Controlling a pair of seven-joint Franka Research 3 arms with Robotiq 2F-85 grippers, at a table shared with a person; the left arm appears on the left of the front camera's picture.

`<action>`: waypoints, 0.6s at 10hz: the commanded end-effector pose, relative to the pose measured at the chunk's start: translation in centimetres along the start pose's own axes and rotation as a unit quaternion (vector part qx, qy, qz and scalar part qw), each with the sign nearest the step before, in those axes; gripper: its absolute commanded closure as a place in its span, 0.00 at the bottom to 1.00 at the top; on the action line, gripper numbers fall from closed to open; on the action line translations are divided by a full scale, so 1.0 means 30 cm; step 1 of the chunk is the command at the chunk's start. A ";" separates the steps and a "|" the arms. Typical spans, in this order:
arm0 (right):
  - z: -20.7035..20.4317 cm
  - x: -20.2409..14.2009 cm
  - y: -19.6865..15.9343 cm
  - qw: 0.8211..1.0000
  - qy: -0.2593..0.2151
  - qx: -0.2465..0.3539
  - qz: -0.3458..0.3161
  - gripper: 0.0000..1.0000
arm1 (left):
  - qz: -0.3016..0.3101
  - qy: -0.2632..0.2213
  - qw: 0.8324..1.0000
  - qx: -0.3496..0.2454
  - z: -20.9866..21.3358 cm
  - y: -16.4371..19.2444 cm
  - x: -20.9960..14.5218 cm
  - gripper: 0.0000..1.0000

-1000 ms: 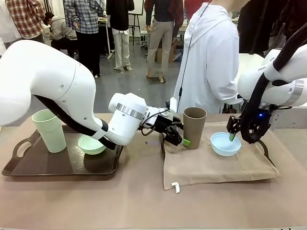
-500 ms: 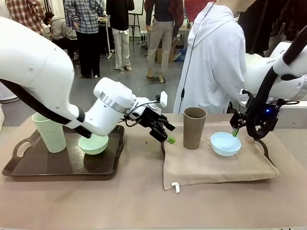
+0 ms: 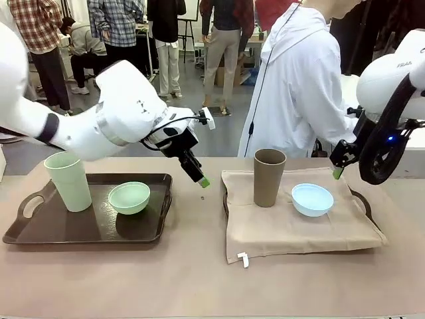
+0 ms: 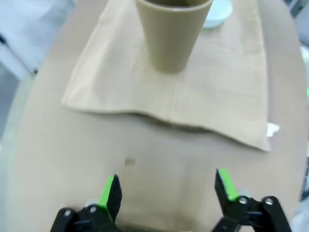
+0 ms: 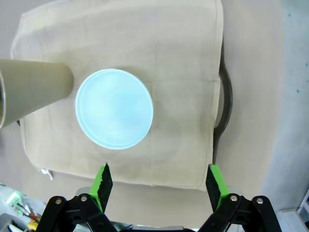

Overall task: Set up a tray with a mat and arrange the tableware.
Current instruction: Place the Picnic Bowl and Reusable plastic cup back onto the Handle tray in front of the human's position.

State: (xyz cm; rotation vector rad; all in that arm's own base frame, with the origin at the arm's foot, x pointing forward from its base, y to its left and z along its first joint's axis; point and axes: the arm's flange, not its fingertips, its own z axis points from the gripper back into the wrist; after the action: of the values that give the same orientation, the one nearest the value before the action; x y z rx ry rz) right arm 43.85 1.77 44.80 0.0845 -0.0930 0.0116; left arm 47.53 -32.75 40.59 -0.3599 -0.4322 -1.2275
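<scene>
Well, the bare tray (image 3: pixel 86 227) on the left is carrying the green cup (image 3: pixel 68 181) and green bowl (image 3: pixel 129 197), while the mat (image 3: pixel 292 232) is covering the other tray (image 3: pixel 364 201), with the brown cup (image 3: pixel 269 177) and blue bowl (image 3: pixel 312 199) standing apart on it. The left gripper (image 3: pixel 199 178) is hanging between the trays, jaws wide, holding nothing. The right gripper (image 3: pixel 339 169) is hovering over the mat's right end, equally spread and empty. I'd guess the green pieces are going across next: come in square on the cup, grip mid-height, keep it upright and set it clear of the brown one.
</scene>
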 end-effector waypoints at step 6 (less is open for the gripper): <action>0.025 0.036 0.022 1.000 -0.001 -0.015 0.004 0.00 | 0.147 0.200 0.968 0.044 0.203 -0.190 0.233 0.00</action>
State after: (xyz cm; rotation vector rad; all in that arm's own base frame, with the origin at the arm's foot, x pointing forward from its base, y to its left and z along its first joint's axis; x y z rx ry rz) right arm 44.03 2.27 45.17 0.0786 -0.0952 0.0253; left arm 42.36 -36.37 49.13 -0.0900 -0.1339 -0.9831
